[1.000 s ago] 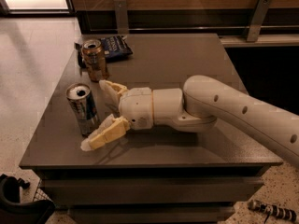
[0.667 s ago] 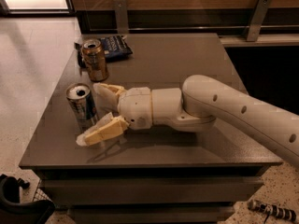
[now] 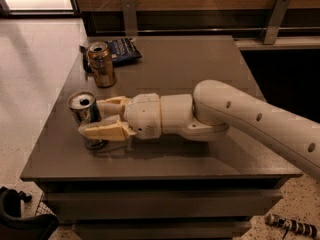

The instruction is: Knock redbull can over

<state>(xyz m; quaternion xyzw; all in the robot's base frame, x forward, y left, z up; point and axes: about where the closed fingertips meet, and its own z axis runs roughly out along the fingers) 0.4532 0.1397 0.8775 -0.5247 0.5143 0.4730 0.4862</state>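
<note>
The redbull can [image 3: 83, 109] is slim, blue and silver, and stands upright near the table's front left edge. My gripper [image 3: 91, 118] reaches in from the right, low over the table, with its cream fingers spread apart. The near finger [image 3: 105, 130] lies across the front of the can's lower body. The far finger [image 3: 113, 104] sits just right of the can's top. The can stands at the fingertips, partly between them, and its lower part is hidden by the near finger.
A shorter gold-brown can [image 3: 101, 64] stands upright at the back left. A dark blue packet [image 3: 123, 49] lies behind it. The table's [image 3: 200, 64] left edge is close to the redbull can, with floor beyond. My white arm crosses the table's right half.
My gripper has moved left onto the redbull can. The near finger has swung up against the can's front. The can has shifted slightly left and stays upright.
</note>
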